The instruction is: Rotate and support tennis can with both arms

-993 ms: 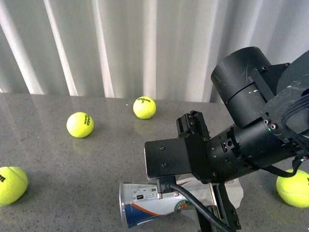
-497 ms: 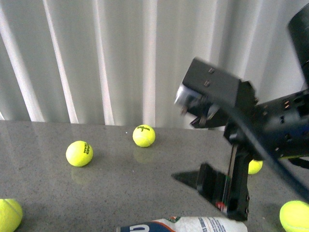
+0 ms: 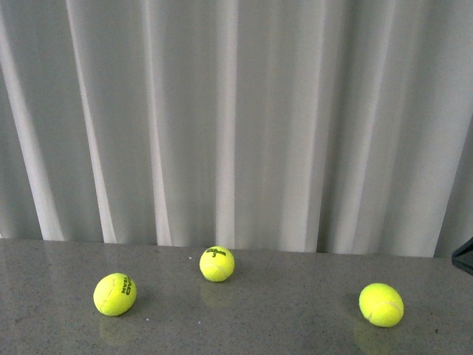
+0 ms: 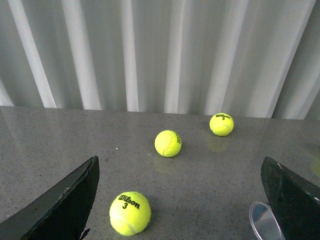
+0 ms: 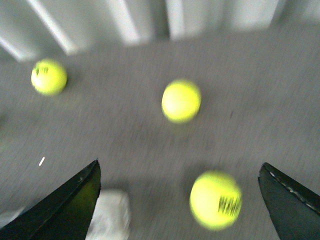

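- Tennis can (image 4: 263,221) barely shows: only its silver rim peeks in low on the grey surface (image 4: 60,135), just beside one finger of the left gripper (image 4: 179,170), not between the fingers.
- That gripper is spread wide and empty, with the tennis balls (image 4: 168,143) well ahead of it.
- Right gripper (image 5: 179,167) is spread and empty too. Its view is blurred, and a pale smear near one finger may be the can.
- The front view shows no can at all.
- Verdict: nothing grips or props the can, so rotating and supporting it both look left to do.

Black "Wilson 3" reads on the near ball (image 4: 130,213) and on the far ball (image 4: 221,124), which lie to either side of the plain ball (image 4: 168,143). Print in the right gripper's view is too blurred to read.
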